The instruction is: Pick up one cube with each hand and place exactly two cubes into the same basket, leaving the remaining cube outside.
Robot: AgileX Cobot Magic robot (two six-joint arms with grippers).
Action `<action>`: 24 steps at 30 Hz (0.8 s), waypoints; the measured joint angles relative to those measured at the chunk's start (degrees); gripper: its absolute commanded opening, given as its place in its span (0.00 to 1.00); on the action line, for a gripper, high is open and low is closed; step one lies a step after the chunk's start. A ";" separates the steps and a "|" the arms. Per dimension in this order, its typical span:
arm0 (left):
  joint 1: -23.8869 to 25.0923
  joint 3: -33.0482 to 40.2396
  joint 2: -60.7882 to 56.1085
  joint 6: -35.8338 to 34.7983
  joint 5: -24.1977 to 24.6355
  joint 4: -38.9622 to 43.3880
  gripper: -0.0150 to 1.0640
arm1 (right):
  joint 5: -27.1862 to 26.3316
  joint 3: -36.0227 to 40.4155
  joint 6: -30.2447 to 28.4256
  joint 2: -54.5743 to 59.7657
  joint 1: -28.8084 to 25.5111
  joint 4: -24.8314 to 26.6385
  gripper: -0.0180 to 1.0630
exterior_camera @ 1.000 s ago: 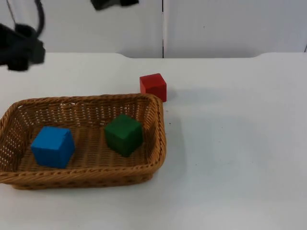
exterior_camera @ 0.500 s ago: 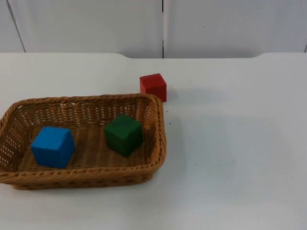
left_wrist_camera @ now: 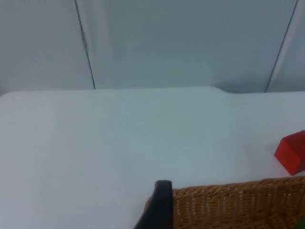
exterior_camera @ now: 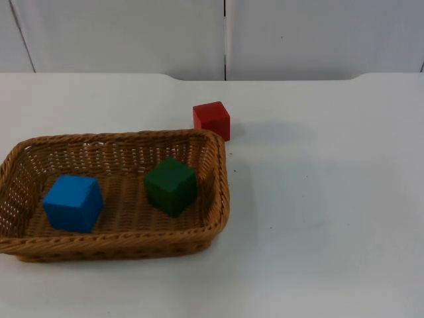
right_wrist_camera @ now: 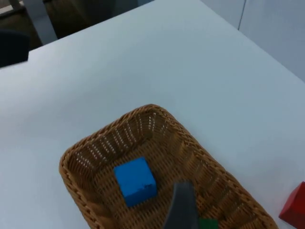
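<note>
Wicker basket [exterior_camera: 218,199] at the table's [exterior_camera: 318,199] left side, holding two cubes: blue cube [exterior_camera: 73,202] toward its left end, green cube [exterior_camera: 171,185] toward its right end, the two well apart. Red cube [exterior_camera: 212,120] on the table just beyond the basket's far right corner, outside the rim. Grey partition wall [exterior_camera: 132,33] along the table's far edge.

Left claw [left_wrist_camera: 159,205] above the basket's rim, one black fingertip visible; open or closed, cannot tell. Right claw [right_wrist_camera: 181,207] high above the basket, looking down on the blue cube; one fingertip visible; open, how far impossible to tell.
</note>
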 measured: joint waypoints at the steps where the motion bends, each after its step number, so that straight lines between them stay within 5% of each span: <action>1: 0.00 0.00 -0.91 0.00 0.04 0.00 0.75 | 0.73 0.00 0.00 -0.38 0.00 -0.28 0.58; 10: 0.00 0.00 -8.02 1.11 2.50 -1.17 0.75 | 4.44 0.00 0.12 -4.26 0.00 -0.58 0.58; 24: 0.00 0.00 -14.74 20.80 14.11 -21.99 0.75 | 0.84 15.04 1.71 -15.95 0.00 -0.58 0.58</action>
